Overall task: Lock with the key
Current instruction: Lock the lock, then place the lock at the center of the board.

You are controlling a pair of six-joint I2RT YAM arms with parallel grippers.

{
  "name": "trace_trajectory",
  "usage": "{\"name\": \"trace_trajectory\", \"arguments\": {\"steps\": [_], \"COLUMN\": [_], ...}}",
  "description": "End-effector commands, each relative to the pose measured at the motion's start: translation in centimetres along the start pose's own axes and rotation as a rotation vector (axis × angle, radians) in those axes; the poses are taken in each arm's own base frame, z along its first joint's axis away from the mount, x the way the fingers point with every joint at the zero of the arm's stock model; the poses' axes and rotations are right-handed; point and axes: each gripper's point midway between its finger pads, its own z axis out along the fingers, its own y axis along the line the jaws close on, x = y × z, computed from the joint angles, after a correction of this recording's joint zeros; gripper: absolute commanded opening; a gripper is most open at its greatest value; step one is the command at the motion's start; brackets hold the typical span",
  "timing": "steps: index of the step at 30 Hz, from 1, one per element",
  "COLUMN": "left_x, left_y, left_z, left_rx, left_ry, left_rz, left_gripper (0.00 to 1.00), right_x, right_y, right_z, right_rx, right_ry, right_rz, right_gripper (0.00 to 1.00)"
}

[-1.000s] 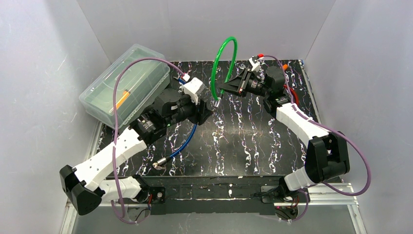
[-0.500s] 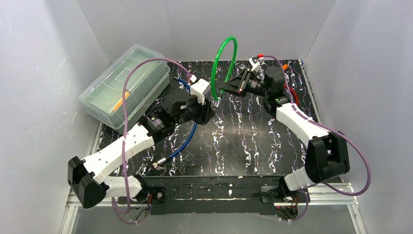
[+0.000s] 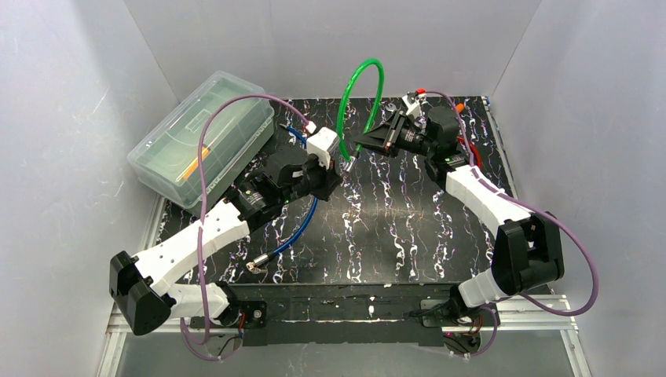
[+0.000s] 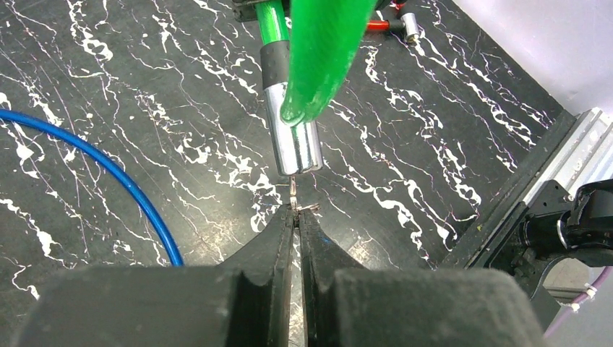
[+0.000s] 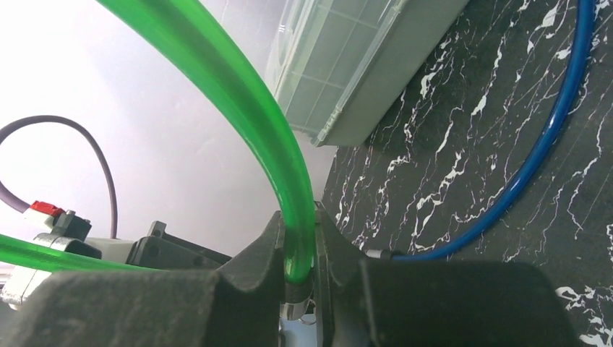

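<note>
A green cable lock (image 3: pixel 346 102) loops up above the table, held by my right gripper (image 3: pixel 363 145), which is shut on the cable near its end (image 5: pixel 298 246). The lock's shiny metal cylinder (image 4: pixel 293 141) hangs end-down in the left wrist view. My left gripper (image 4: pixel 296 210) is shut on a small metal key (image 4: pixel 293 194), whose tip sits right at the cylinder's lower end. In the top view the left gripper (image 3: pixel 336 174) is just below and left of the cylinder (image 3: pixel 348 163).
A blue cable lock (image 3: pixel 298 228) lies on the black marbled table (image 3: pixel 408 236) under my left arm. A clear plastic box (image 3: pixel 203 137) stands at the back left. A red cable lock (image 4: pixel 379 25) lies at the back right. Grey walls enclose the table.
My left arm moved right and forward, bringing the key up to the green lock's cylinder. The right gripper holds the green lock nearly still.
</note>
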Motion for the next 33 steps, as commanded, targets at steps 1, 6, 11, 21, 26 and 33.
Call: {"name": "trace_trajectory", "arguments": {"steps": [1, 6, 11, 21, 26, 33], "left_x": [0.8, 2.6, 4.8, 5.5, 4.7, 3.9], "left_y": [-0.5, -1.4, -1.5, -1.6, -1.0, 0.4], "left_z": [-0.4, -0.6, -0.8, -1.7, -2.5, -3.8], "left_rx": [-0.011, -0.002, -0.008, 0.008, 0.038, 0.018], "left_ry": [0.011, 0.054, 0.103, 0.110, 0.081, 0.037], "left_rz": [0.016, 0.020, -0.011, -0.073, -0.128, -0.126], "left_gripper": [0.00, 0.00, 0.00, 0.00, 0.00, 0.00], "right_x": [-3.1, -4.8, -6.3, -7.9, -6.5, -4.9], "right_y": [2.5, 1.8, 1.2, -1.3, -6.3, -13.3], "right_z": [-0.4, -0.9, -1.5, -4.0, -7.4, -10.5], "right_rx": [-0.034, 0.011, 0.040, 0.139, 0.355, 0.613], "right_ry": [-0.083, -0.125, -0.163, -0.191, -0.098, -0.008], "right_rz": [-0.054, -0.052, -0.041, -0.099, -0.201, -0.250], "right_gripper": [0.01, 0.01, 0.01, 0.01, 0.01, 0.01]}}
